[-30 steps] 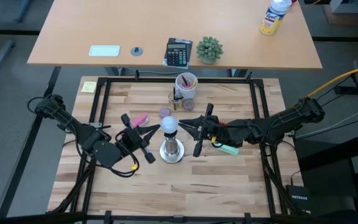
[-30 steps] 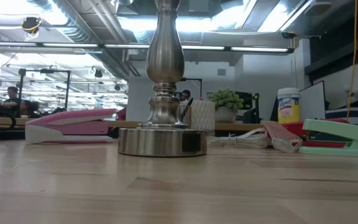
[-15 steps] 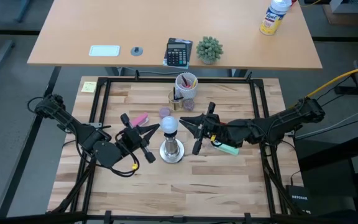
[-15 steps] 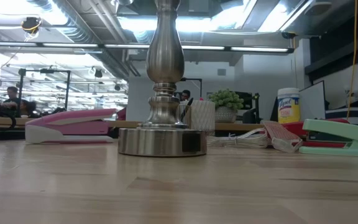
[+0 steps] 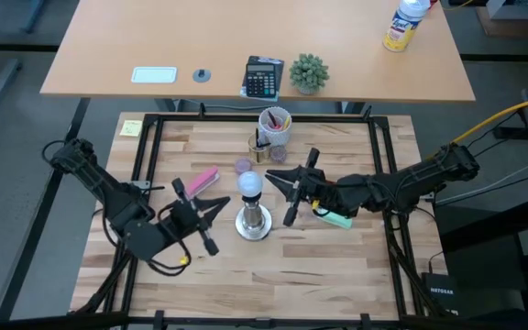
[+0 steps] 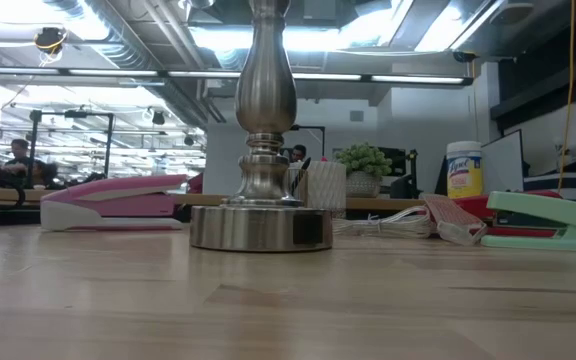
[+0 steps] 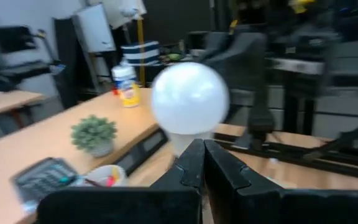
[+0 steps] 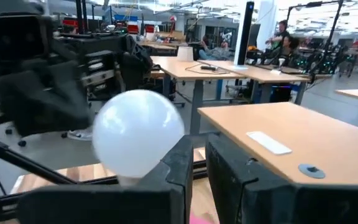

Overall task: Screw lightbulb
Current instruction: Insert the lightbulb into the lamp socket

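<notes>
The white frosted lightbulb (image 5: 250, 183) sits upright with its base in the top of the silver socket stand (image 5: 253, 223), which stands by its round base (image 6: 261, 226) mid-table. My left gripper (image 5: 225, 204) is shut and empty, a little to the table's left of the bulb; its wrist view shows the bulb (image 7: 190, 96) beyond the fingertips (image 7: 202, 155). My right gripper (image 5: 270, 176) is slightly open and level, right beside the bulb on the table's right. Its wrist view shows the bulb (image 8: 138, 130) just past the fingers (image 8: 199, 155). My right gripper's slightly parted fingertips stand level at the bulb's right side (image 5: 260, 181). I cannot tell whether they touch it.
A pink stapler (image 5: 207, 176) and a purple cap (image 5: 243, 165) lie behind the stand, a little to its left. A pen cup (image 5: 275, 124) stands behind it. A green stapler (image 5: 337, 218) lies under my right arm. The metal frame (image 5: 154, 137) rings the tabletop.
My left gripper has drawn back from the bulb toward the table's left and near edges. The bulb and stand have stayed in place.
</notes>
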Available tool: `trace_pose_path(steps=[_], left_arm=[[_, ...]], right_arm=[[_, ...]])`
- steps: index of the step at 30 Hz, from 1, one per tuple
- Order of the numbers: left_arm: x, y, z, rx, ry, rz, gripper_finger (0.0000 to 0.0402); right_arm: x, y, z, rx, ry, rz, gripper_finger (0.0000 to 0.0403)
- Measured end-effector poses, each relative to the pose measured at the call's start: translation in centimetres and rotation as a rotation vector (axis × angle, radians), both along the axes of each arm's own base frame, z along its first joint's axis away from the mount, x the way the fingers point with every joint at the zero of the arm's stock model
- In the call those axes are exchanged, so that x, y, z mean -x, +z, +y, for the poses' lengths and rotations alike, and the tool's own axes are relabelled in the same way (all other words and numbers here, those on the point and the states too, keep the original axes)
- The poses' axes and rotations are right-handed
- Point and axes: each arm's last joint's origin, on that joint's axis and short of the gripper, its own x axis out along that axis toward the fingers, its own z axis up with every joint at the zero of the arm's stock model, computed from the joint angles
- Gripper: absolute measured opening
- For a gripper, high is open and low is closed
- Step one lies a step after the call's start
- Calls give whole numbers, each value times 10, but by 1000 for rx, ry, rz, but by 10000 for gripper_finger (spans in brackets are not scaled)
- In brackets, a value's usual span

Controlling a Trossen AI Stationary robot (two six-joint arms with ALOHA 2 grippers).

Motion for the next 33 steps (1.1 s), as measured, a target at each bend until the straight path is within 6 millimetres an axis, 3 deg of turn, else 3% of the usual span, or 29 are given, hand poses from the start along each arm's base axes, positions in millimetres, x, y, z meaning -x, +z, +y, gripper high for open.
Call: trace_pose_path(steps=[8,15,33], left_arm=[[-12,-7,-1,98,-145,-13,1],[-27,-10,3,54,-128,-6,1],[-27,-1,6,-44,-57,-3,1]], right_arm=[[-7,1,-18,-23,50,-19,48],[-8,-1,-19,-19,105,-1,48],[-8,-2,-18,-16,134,12,48]])
